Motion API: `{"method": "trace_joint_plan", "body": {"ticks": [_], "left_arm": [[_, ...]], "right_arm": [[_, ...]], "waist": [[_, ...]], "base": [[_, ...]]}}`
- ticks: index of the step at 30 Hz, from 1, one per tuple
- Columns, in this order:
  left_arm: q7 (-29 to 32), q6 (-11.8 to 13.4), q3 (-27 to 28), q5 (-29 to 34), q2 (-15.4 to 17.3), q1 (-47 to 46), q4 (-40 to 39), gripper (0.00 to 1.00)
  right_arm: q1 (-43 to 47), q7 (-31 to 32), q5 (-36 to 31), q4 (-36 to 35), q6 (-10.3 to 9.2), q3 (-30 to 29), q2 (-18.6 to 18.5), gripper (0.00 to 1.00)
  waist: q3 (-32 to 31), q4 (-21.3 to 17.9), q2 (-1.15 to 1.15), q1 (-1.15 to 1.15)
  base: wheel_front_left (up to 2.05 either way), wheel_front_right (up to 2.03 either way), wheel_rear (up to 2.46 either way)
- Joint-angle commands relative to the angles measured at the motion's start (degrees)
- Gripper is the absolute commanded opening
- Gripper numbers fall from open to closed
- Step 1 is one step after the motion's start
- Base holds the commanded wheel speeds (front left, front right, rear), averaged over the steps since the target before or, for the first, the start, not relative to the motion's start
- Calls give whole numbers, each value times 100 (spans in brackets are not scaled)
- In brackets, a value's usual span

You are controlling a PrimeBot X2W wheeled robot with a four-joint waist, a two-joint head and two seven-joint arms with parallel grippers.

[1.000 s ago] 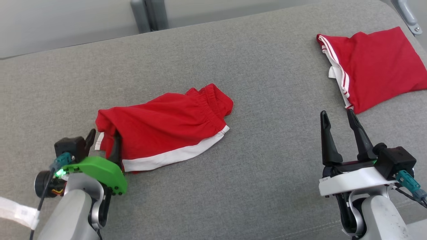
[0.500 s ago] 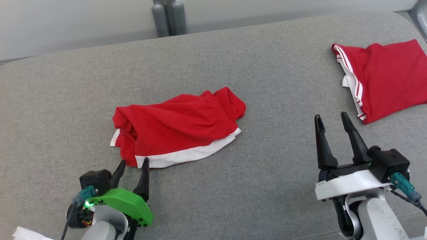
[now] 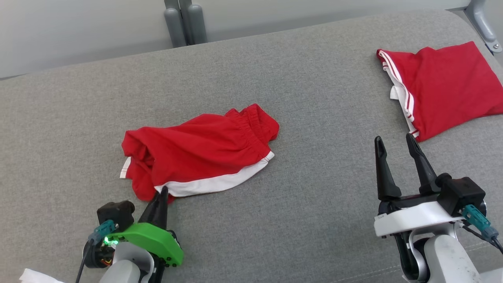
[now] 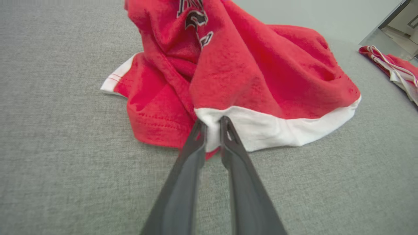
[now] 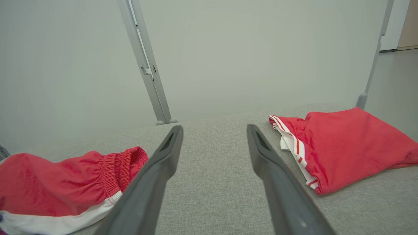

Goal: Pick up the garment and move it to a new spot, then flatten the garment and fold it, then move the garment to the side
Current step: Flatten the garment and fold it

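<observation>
Left gripper (image 4: 213, 122) is seen clenched on the white hem (image 4: 261, 130) at the near corner of the red shorts (image 3: 200, 151), a fold of the cloth being pinched at its very tip. By the grey upholstered surface (image 3: 275, 236) everything is carried: the shorts are laid crumpled left of its middle, the elastic waistband (image 3: 255, 118) turned to the far right, while a folded red garment (image 3: 444, 86) edged with white stripes is set well apart at the far right side. Right gripper (image 3: 394, 137) is held released and spread wide above bare fabric, near the folded garment's closest corner but apart from it.
</observation>
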Motion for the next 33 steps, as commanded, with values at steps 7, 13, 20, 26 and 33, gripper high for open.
{"method": "trace_joint_plan", "body": {"ticks": [7, 13, 20, 26, 33], "left_arm": [[-229, 383, 264, 199, 381, -12, -527, 0], [25, 803, 426, 445, 910, 58, -1011, 0], [490, 1032, -26, 977, 1047, -149, -1198, 0], [661, 870, -538, 1179, 627, -583, -867, 0], [485, 657, -871, 1253, 193, -907, -342, 100]], "right_arm": [[96, -16, 10, -16, -2, -9, -6, 100], [56, -16, 37, 1, -2, 16, -5, 100], [-18, -16, 46, 4, -2, 20, -5, 100], [-92, -16, 74, 20, -2, 109, -5, 100], [-85, -16, 73, 25, -2, 53, -5, 100]], "waist": [[-86, 162, 0, 0], [-85, 172, 0, 0], [28, 47, 0, 0], [123, -105, 0, 0], [185, -214, 0, 0]], "base": [[0, 0, 0], [0, 0, 0], [0, 0, 0], [0, 0, 0], [0, 0, 0]]}}
